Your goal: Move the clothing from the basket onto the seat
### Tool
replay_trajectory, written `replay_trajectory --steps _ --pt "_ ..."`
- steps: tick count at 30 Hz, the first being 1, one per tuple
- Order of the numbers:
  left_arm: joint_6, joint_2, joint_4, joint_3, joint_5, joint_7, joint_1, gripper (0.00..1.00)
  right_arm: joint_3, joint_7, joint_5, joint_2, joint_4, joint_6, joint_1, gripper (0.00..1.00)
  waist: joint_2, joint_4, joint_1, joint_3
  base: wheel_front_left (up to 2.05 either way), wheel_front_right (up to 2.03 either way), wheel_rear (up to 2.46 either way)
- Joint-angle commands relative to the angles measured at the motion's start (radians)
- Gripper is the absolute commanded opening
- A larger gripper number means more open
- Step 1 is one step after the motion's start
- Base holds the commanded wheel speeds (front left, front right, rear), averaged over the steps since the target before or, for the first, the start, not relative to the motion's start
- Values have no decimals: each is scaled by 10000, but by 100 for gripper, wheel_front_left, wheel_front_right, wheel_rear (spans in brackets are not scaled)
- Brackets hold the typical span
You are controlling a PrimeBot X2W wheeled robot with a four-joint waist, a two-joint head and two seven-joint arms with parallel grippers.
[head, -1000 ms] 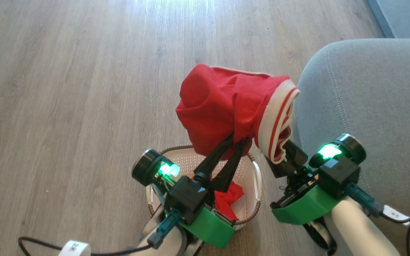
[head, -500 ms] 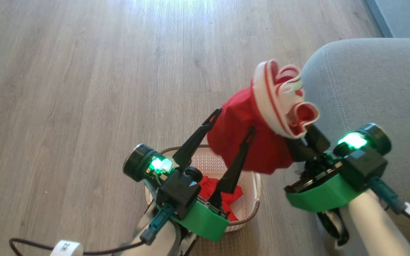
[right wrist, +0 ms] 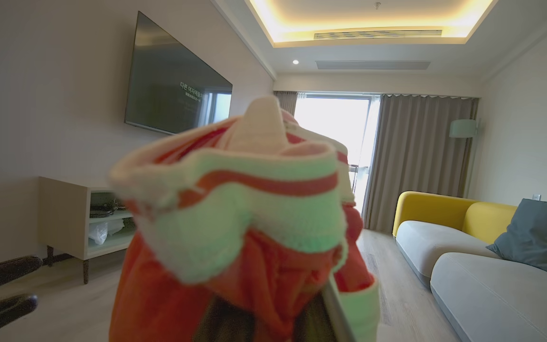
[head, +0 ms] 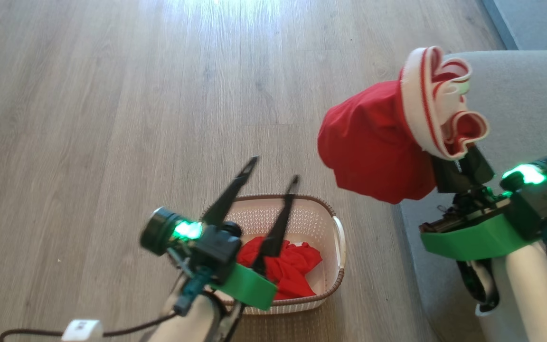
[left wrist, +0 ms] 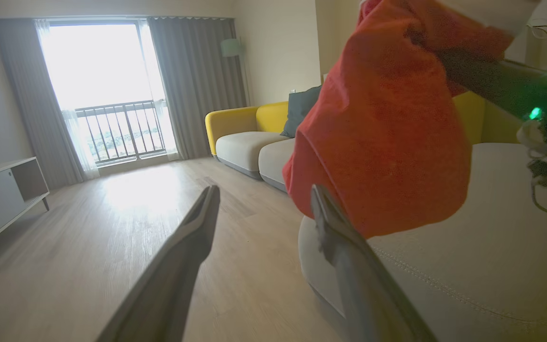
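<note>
My right gripper (head: 458, 164) is shut on a red garment with a red-and-white striped band (head: 378, 147), which hangs in the air at the far-left corner of the grey seat (head: 530, 90). The same garment (right wrist: 254, 213) covers the lower middle of the right wrist view and partly hides the fingers. My left gripper (head: 275, 169) stands open and empty above the cream basket (head: 337, 232) on the floor. A second red piece of clothing (head: 287, 266) lies inside the basket. In the left wrist view the open fingers (left wrist: 207, 209) point past the hanging garment (left wrist: 387, 133) and the seat (left wrist: 492, 266).
Wooden floor (head: 112, 118) spreads to the left and beyond the basket. A yellow sofa with grey cushions (left wrist: 245, 142) stands further off, a low cabinet (left wrist: 3, 190) by the window. A cable (head: 31, 332) trails from my left arm.
My left gripper has opened, let go of the striped garment and dropped back over the basket. My right gripper has carried the garment up and right toward the seat.
</note>
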Motion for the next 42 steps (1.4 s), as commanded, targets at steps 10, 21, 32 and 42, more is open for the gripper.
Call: replay_trajectory --steps 10,21,32,42 --pt "11 -59 376 1213 -11 -49 229 100 -539 -23 -37 -117 -227 -2 116 0 0 -21 0 -19 0 0 0" --pt "-1140 -59 1269 1002 89 -49 711 100 -1317 -23 -65 -35 -286 -2 463 0 0 -79 0 51 0 0 0" --pt "-1277 -59 2051 773 177 -49 1107 100 -1701 -23 -70 -3 -448 -2 580 0 0 -243 0 65 0 0 0" --pt "-1168 -59 2184 730 118 -49 1046 100 -1686 -23 -53 -42 -450 -2 497 0 0 -438 0 193 0 0 0"
